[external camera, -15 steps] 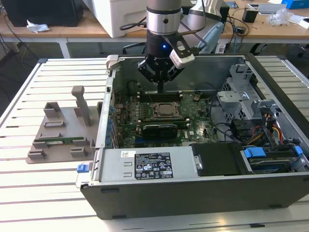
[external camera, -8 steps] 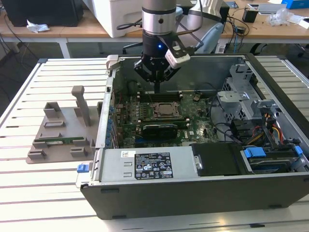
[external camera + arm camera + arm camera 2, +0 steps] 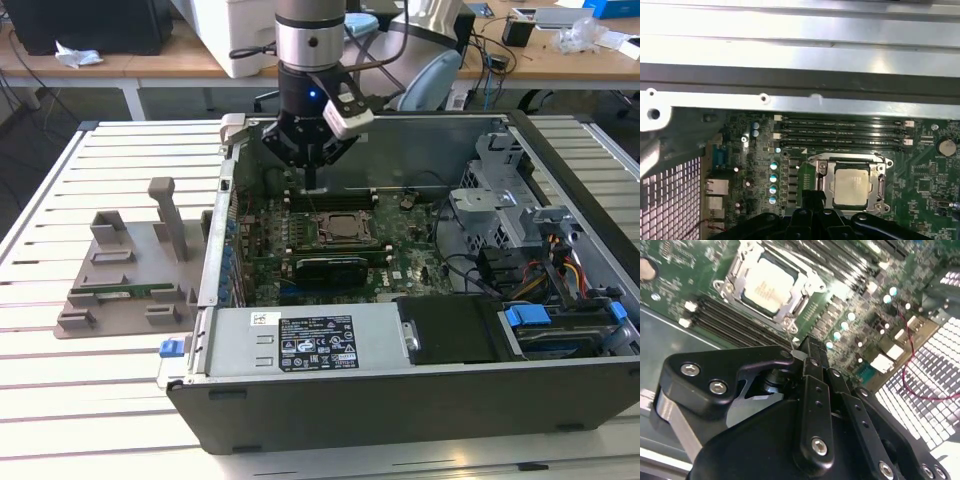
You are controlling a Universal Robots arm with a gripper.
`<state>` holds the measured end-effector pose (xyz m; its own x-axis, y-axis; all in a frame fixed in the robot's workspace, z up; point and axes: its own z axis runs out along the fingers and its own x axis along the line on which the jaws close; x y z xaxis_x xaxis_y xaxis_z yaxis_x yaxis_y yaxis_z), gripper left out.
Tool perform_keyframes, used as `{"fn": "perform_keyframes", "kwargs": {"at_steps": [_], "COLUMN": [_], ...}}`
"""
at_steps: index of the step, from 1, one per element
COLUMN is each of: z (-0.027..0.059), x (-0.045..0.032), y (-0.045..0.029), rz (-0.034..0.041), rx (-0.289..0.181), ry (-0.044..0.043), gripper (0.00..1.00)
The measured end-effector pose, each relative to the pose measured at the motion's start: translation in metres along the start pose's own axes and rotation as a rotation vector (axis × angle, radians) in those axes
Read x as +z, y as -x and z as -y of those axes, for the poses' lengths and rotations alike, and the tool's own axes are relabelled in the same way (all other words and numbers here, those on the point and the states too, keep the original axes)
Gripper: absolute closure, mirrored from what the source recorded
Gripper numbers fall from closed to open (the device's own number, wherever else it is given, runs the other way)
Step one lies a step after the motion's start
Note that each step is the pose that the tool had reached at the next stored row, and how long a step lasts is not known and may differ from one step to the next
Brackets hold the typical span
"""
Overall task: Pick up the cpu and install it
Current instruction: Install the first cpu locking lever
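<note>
The cpu [image 3: 345, 228] lies flat in the silver socket frame [image 3: 322, 241] on the green motherboard inside the open computer case [image 3: 400, 400]. Its silver top shows in both wrist views [image 3: 771, 284] [image 3: 852, 186]. My gripper [image 3: 313, 183] hangs above the board toward the case's far wall, a little beyond the socket and apart from the cpu. In the second wrist view the black fingers [image 3: 812, 365] stand pressed together with nothing between them. The gripper [image 3: 812, 197] sits just beside the socket's edge in the first wrist view.
Black memory slots [image 3: 840, 132] run between the socket and the case's far wall [image 3: 800, 95]. A power supply [image 3: 300, 340] and drive cage with cables [image 3: 540, 260] fill the near and right side. A grey fixture [image 3: 120, 290] holding a green memory stick lies on the slatted table.
</note>
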<state>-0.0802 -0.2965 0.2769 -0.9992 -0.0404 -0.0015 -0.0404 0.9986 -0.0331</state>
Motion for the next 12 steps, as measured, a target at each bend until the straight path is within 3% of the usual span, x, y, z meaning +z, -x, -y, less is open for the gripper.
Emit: {"fn": "perform_keyframes", "kwargs": {"at_steps": [4,12], "z": [-0.0061,-0.0202], "x": [0.0009,0.0049], "y": [-0.0095,-0.0199], "rz": [-0.0001,0.0000], "rx": [0.000,0.000], "ry": [0.0000,0.0000], "gripper": [0.89,0.89]}}
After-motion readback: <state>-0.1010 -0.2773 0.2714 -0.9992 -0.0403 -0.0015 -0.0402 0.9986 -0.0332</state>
